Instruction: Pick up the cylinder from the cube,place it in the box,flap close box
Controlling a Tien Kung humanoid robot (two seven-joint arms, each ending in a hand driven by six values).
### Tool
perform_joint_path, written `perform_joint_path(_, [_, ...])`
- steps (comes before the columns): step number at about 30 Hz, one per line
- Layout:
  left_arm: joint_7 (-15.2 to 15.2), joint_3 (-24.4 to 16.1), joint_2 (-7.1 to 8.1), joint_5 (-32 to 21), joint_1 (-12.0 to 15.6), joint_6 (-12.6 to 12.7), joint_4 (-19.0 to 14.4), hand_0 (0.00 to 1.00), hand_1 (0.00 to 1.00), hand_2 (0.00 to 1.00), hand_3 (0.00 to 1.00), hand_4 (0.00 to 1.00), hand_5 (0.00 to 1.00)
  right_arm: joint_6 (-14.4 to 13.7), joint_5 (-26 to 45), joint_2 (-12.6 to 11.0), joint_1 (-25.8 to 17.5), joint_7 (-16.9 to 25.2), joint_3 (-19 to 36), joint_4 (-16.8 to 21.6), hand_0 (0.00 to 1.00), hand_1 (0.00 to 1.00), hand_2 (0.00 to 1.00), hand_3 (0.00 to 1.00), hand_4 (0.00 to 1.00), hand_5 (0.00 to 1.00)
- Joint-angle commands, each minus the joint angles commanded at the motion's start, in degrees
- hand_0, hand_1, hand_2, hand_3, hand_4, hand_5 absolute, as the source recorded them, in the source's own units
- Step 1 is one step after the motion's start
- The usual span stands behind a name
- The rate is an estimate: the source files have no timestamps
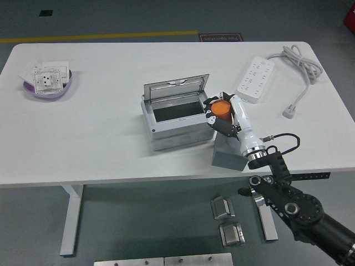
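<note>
right hand (222, 113) grips orange cylinder (222, 109) | beside open box (176, 118) | floor sign (221, 38) print unreadable

The table (111, 144) is white. The box (176, 119) is grey, with a grey lid (176, 88) and a dark interior. The cylinder (222, 109) is orange. The cube (228, 155) is grey. The right hand (224, 113) is white with black fingers (213, 101), and its arm (299, 208) is black. The power strip (256, 78) is white, as are its cable (302, 69) and plug (289, 112). The bowl (51, 91) is pale purple and holds a white socket plate (46, 78). The floor (138, 221) is dark grey with a yellow line (100, 36).
</note>
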Motion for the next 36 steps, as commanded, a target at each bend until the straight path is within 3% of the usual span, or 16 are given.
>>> perform_joint_path(6, [0.10,0.54,0.18,-0.38,-0.12,-0.01,0.00,0.625,0.551,0.543,0.594,0.498,0.011,2.13,-5.97,1.17,5.11,-5.45,-3.13,-2.54,0.348,0.248,0.312,0.250,0.002,0.002])
perform_joint_path(16, [0.26,0.59,0.62,0.23,-0.45,-0.16,0.00,0.625,0.554,0.543,0.595,0.511,0.035,7.67,-18.82,3.28,16.49,-15.30,-10.59,-11.33,0.332,0.240,0.306,0.242,0.002,0.002])
perform_joint_path(22, [0.23,1.42,0.97,-0.26,-0.76,-0.17,0.00,0.625,0.554,0.543,0.595,0.513,0.040,9.83,-20.89,4.80,21.16,-16.65,-14.79,-16.32,0.333,0.233,0.304,0.241,0.002,0.002])
perform_joint_path(32, [0.09,3.55,1.25,-1.90,-1.26,-0.20,0.00,0.625,0.554,0.544,0.595,0.514,0.042,10.51,-22.26,6.59,23.49,-14.98,-17.53,-20.27,0.336,0.234,0.307,0.243,0.002,0.002])
perform_joint_path(33, [0.09,3.76,1.27,-2.06,-1.32,-0.21,0.00,0.625,0.555,0.544,0.595,0.515,0.045,10.62,-22.84,6.71,23.65,-15.01,-17.65,-20.40,0.404,0.322,0.390,0.409,0.002,0.002])
perform_joint_path(36, [0.10,4.20,1.31,-2.37,-1.45,-0.23,0.00,0.625,0.555,0.544,0.595,0.515,0.045,11.11,-24.44,7.02,24.06,-15.30,-18.08,-20.64,0.404,0.322,0.390,0.409,0.002,0.002])
